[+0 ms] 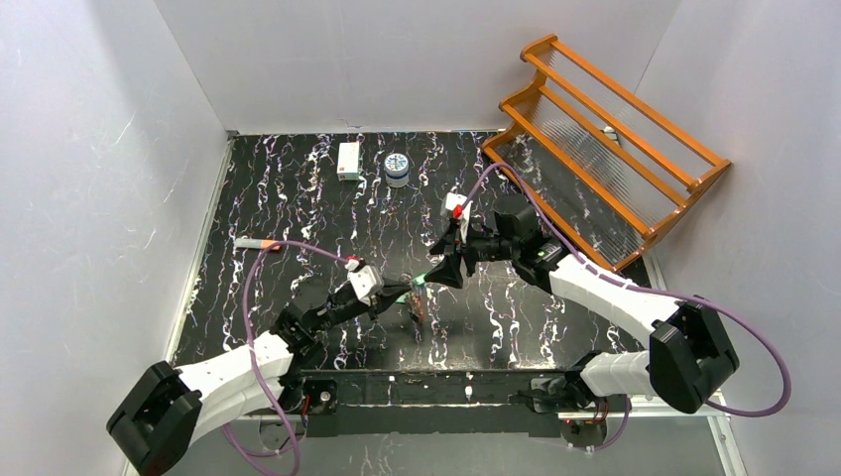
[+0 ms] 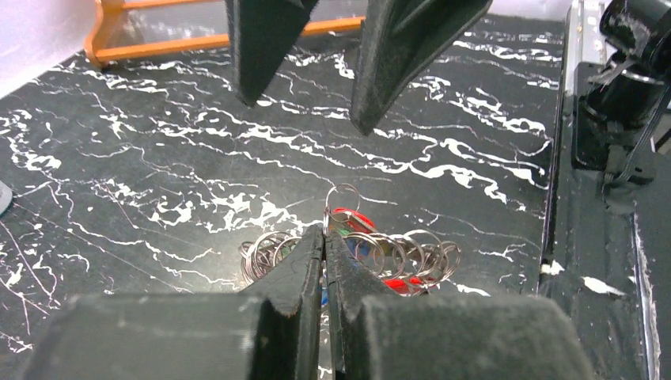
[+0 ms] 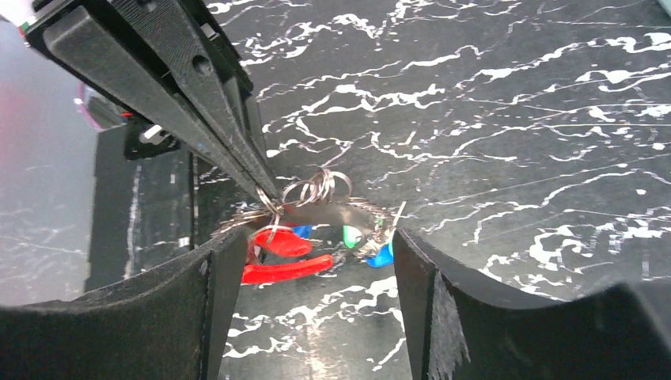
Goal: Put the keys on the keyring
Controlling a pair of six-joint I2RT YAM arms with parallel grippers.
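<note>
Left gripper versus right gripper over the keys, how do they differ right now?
The black left gripper is shut, its fingers pinched together on the thin silver keyring. The black right gripper is open and grips nothing. The left gripper meets the bunch of red, blue and green capped keys at its edge, while the right gripper hovers with the bunch showing between its spread fingers. Both point at that same bunch.
</note>
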